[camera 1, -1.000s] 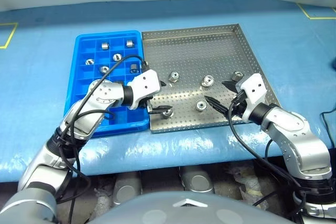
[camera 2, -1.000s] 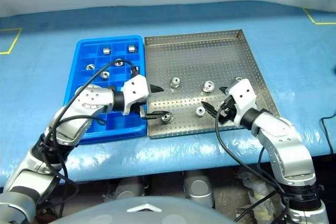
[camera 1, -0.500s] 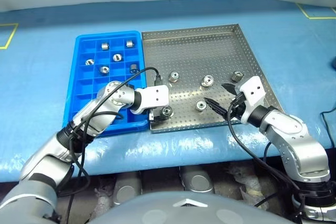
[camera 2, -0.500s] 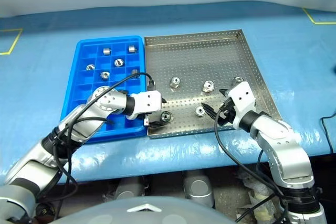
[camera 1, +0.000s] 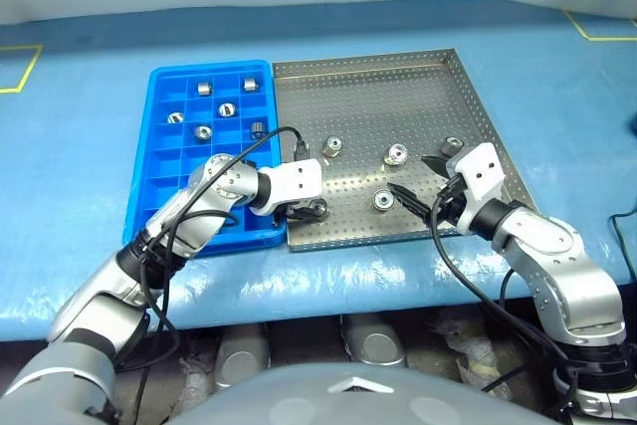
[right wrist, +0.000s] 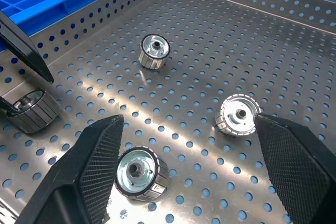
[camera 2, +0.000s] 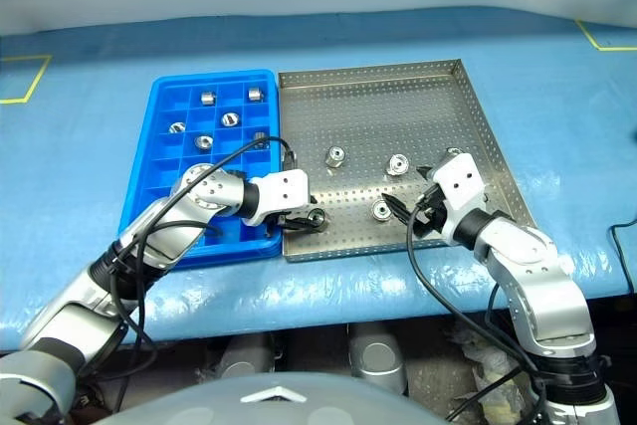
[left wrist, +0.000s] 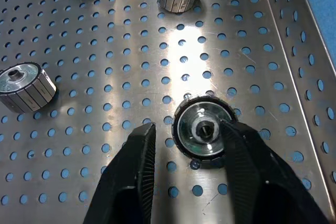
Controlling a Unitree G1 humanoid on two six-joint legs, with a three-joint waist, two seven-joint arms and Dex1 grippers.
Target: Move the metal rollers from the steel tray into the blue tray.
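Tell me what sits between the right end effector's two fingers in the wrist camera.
In the right wrist view, two metal rollers lie on the steel tray, one just inside each finger, and a third farther back between them; the rest is bare perforated floor.

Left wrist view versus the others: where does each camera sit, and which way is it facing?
Left and right eye views: on the head, looking forward and down over the steel tray and blue tray; both arms show, with the left gripper and right gripper.
Left wrist view: on the left wrist, looking along that gripper, open around a roller.
Right wrist view: on the right wrist, looking along that open gripper across the tray floor toward the blue tray.
Shared: both wrist views show that same roller.
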